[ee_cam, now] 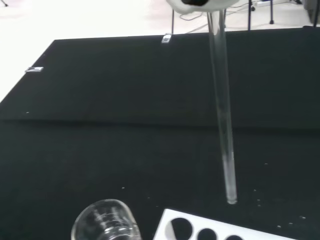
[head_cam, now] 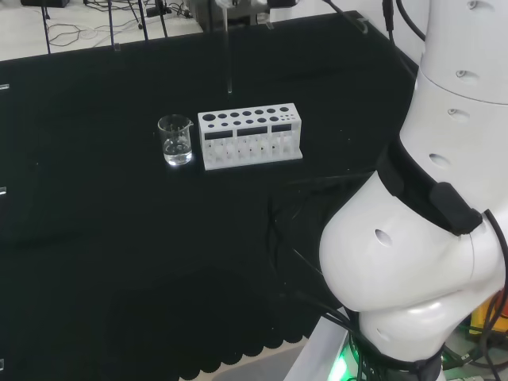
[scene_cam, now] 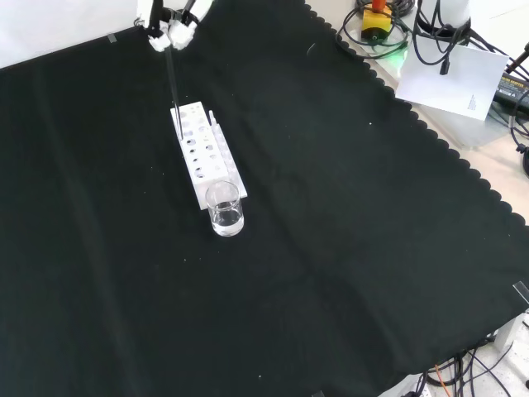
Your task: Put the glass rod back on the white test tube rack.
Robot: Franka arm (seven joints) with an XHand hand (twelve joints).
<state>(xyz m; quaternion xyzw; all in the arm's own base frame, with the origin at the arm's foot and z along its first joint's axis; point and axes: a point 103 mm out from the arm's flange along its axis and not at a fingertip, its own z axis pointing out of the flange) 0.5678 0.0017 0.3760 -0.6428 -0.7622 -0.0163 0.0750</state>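
So the hand (scene_cam: pixel 169 23) is up at the top edge of the front view, fingers pinched round the top end of the glass rod (scene_cam: pixel 173 91); the rod hangs pretty much straight down from there, upright, with its lower tip over the far end of the white test tube rack (scene_cam: pixel 207 161). Can't honestly tell from that view whether the tip is already touching the rack or just hovering above it.

Wrist view helps a bit; the rod (ee_cam: pixel 222 110) runs down from a blurry white bit of the hand (ee_cam: pixel 200 4) and its tip ends just short of the rack's (ee_cam: pixel 210 231) white top plate with the round holes, a little gap of black cloth between tip and rack, so it looks like it's not in a hole yet.

In the head view the rod (head_cam: pixel 229 55) is a thin faint line coming down from the top of the frame, tip hanging above and behind the rack (head_cam: pixel 250 136); the rack sits in the middle of the black cloth (head_cam: pixel 95 238), long side facing the camera.

There's a small glass beaker (head_cam: pixel 175 140) just beside the rack, on its left in the head view; in the front view the beaker (scene_cam: pixel 225 208) sits right at the rack's near end, looks like it's touching or almost; seems to have some clear liquid in the bottom.
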